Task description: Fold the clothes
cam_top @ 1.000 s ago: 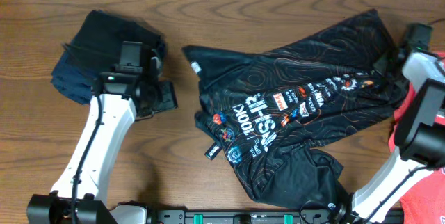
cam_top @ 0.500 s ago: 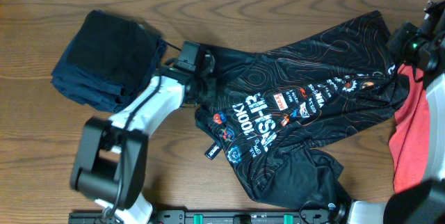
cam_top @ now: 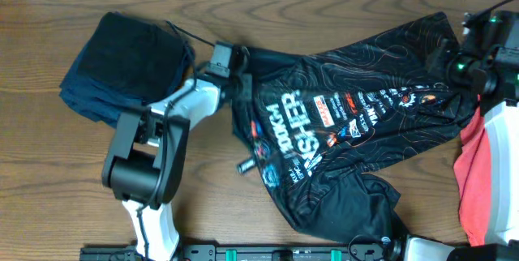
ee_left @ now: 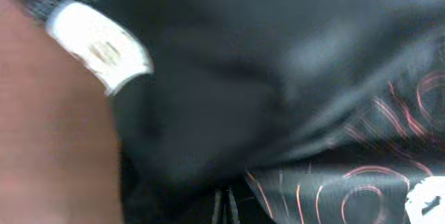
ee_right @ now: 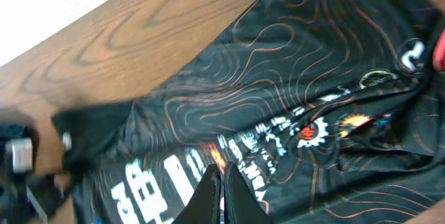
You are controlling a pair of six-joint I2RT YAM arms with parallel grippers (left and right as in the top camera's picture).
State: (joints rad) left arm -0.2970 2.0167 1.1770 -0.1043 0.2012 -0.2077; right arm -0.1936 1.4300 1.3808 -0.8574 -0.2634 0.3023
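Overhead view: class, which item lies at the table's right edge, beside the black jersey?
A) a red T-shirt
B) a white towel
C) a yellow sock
A: a red T-shirt shows at the right edge, just right of the jersey.

Legible markings. Black jersey [cam_top: 365, 143]: large white lettering [cam_top: 288, 127] reads "100KM" above a word ending in "SHER", running down the cloth just beside the left gripper [cam_top: 242, 74]. Sponsor logos [cam_top: 357, 111], lying toward the right gripper [ee_right: 221, 186], are too small to read. White neck label [ee_left: 97, 45]: print blurred.
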